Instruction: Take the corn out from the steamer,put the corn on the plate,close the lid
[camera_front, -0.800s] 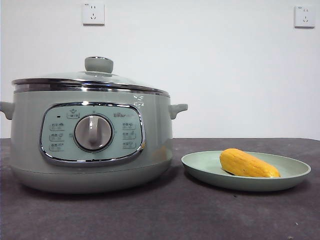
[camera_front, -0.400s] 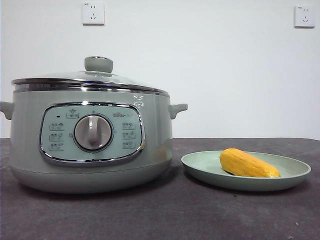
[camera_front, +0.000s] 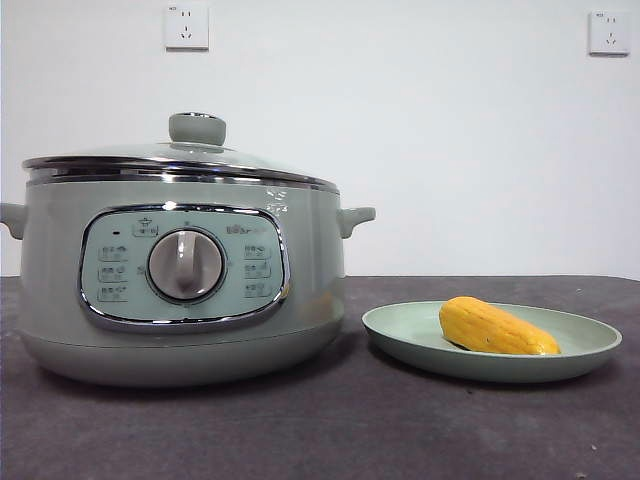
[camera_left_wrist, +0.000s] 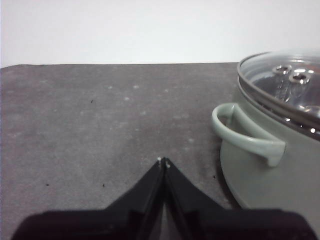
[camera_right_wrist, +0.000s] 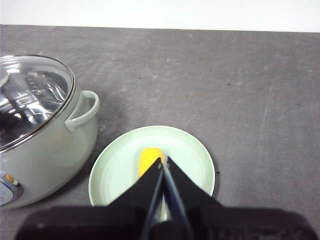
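the corn (camera_front: 497, 328) is laid on the pale green plate (camera_front: 400, 338), which is set on the dark desk (camera_front: 330, 430) just beside the steamer (camera_front: 180, 280), at its 3 o'clock in the front view. the glass lid (camera_front: 180, 155) is seated on the steamer. the right hand (camera_right_wrist: 163, 162) is held above the plate and corn, its jaws pressed together on nothing. the left hand (camera_left_wrist: 163, 161) is held over bare desk near the steamer's side handle (camera_left_wrist: 245, 132), jaws likewise together.

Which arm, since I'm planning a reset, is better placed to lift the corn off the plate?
Right. The right claw, shut, hangs over the plate with the corn just beneath; the left claw, also shut, sits beside the pot.
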